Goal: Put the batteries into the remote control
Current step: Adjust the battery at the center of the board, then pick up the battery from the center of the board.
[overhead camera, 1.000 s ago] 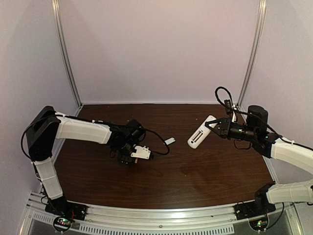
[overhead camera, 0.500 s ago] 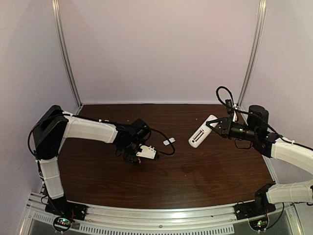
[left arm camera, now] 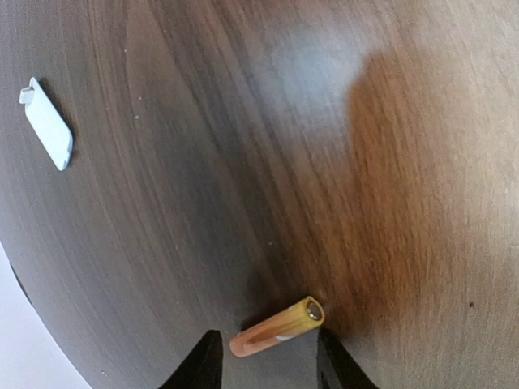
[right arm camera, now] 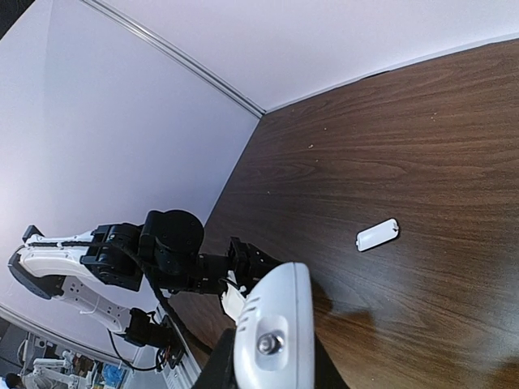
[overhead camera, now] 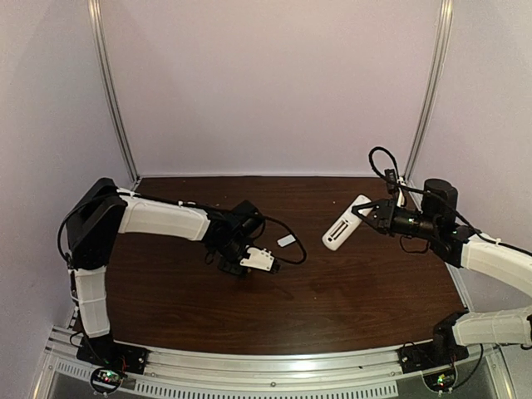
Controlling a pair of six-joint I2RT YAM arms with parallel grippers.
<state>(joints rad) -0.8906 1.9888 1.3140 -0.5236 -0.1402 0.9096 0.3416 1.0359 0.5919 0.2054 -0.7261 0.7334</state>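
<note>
Top external view: dark wood-grain surface (overhead camera: 349,307). White oblong plastic remote control (overhead camera: 345,223) is aloft at right, gripped by the right fingers (right arm camera: 220,377). Left fingers (left arm camera: 207,361) stand apart astride the slim orange-red battery (left arm camera: 276,328) lying there. Advice: centre, pinch firmly, lift level.

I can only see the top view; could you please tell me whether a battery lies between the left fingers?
Observer: Yes, one orange battery lies on the table between the left fingers, and neither visibly presses it.
Operator: Thank you. Which way does it lie?
Observer: Slantwise across the gap, with its metal end up and to the right in the left wrist view.
Operator: And how is the remote gripped?
Observer: The right wrist view shows the remote with one of the right fingers on each side.
</note>
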